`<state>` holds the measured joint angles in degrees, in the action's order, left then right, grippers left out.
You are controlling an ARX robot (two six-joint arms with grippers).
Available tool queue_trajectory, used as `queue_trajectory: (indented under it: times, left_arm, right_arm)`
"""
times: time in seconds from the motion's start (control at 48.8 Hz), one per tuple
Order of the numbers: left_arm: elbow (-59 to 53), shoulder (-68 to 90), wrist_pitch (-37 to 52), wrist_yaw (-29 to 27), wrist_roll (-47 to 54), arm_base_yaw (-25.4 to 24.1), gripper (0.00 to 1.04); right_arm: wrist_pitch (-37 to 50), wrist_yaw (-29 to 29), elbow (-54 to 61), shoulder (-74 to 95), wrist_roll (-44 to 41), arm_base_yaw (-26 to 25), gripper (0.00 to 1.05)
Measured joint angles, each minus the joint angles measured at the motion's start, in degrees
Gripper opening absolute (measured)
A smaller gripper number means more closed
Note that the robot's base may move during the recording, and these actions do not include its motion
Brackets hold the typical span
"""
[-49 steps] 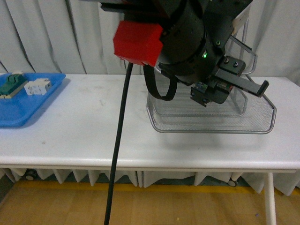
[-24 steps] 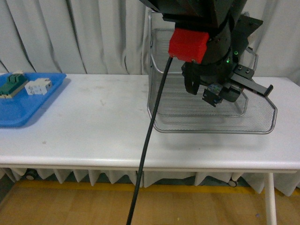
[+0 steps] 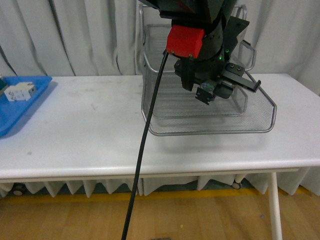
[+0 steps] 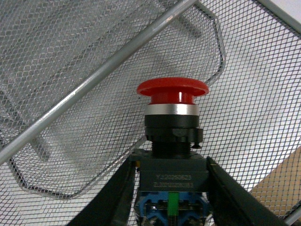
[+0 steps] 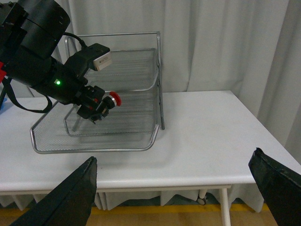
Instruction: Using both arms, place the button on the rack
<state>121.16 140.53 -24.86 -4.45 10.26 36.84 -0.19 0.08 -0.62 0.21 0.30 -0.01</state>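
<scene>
One button (image 4: 172,90) sits clamped in the left gripper (image 4: 171,165), its red cap pointing into the rack (image 3: 210,128) just ahead. Since a second ago, this arm has pushed farther in. The right gripper (image 5: 173,157) gapes wide, well short of the rack.

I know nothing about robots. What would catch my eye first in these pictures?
The red-capped button stands out first, pinched in the left tool and held at the silver wire rack on the white table. From the front, the bulky black arm, with its red block and dangling cable, hides much of the rack. A blue tray sits at the table's far left.
</scene>
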Motion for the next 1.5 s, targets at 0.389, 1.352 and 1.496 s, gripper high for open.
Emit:
queue_trajectory:
  times: [0.389,1.352,1.496]
  left_arm:
    - [-4.17,-1.49,3.30,2.27,-3.23,-0.59,0.98]
    - [-64.59,-49.42,59.76,-18.73,-8.72,-12.02,0.63]
    - [-80.56,-61.96,68.37,-16.39,-9.90,-18.21,0.36]
  right_arm:
    - [0.00,0.02,0.00,0.00,0.00,0.00,0.98]
    - [0.00,0.07,0.00,0.00,0.00,0.00,0.98]
    - [0.00,-0.09,0.00,0.02,0.00,0.00,0.98]
